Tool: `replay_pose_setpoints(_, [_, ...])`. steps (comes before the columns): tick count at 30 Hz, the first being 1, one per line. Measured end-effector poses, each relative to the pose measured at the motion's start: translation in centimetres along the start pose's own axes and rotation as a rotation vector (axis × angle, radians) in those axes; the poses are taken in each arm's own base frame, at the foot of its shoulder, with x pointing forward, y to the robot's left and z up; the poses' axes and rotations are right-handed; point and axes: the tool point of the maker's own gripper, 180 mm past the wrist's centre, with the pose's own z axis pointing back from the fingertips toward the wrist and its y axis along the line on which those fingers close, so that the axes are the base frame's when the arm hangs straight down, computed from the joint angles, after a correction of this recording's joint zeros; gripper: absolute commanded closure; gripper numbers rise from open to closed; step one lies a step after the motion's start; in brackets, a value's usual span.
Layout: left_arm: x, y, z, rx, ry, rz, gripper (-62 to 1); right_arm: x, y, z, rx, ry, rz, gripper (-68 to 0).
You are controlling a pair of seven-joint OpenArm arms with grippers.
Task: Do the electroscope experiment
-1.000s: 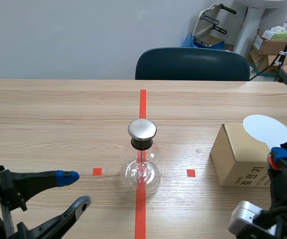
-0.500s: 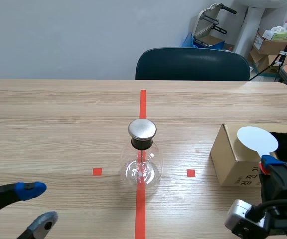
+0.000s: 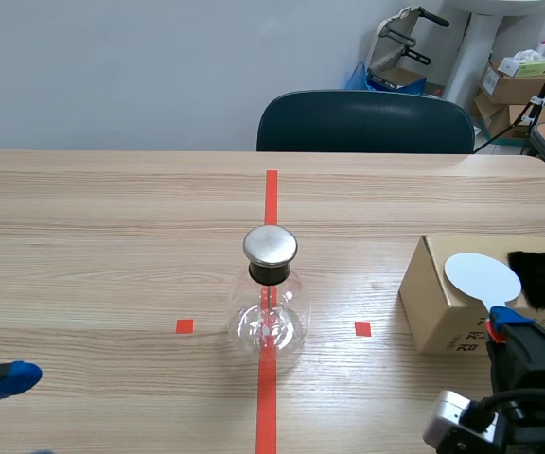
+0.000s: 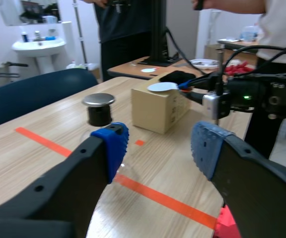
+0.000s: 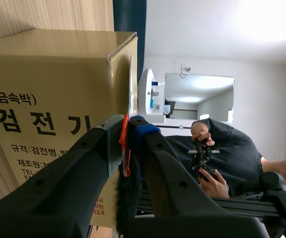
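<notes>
Two tools: left tool [image 4: 160, 148] raised, fingers spread, round glass metal-capped electroscope [image 3: 271, 303] ahead of it; right tool [image 5: 128, 130] pinching the thin handle of a flat white disc [image 3: 482, 279] beside a cardboard box [image 3: 438, 298].

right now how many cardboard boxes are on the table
1: the cardboard box sits on the table, right of the glass flask, under the white disc in the right gripper. Others could lie past the picture's right edge.
</notes>
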Motion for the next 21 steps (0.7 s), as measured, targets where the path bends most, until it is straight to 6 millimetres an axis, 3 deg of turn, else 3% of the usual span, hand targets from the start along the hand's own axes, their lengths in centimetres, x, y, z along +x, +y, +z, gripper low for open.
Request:
replay_pose_setpoints(11, [-0.12, 0.03, -0.01, 0.001, 0.006, 0.001, -34.5, -0.11, 0.00, 0.00, 0.000, 0.006, 0.000, -4.2])
replay_pose_setpoints(14, [-0.12, 0.03, -0.01, 0.001, 0.006, 0.001, -34.5, -0.11, 0.00, 0.00, 0.000, 0.006, 0.000, -16.7])
replay_pose_setpoints(21, [-0.12, 0.03, -0.01, 0.001, 0.006, 0.001, -34.5, -0.03, 0.04, 0.00, 0.002, 0.002, 0.004, -57.5])
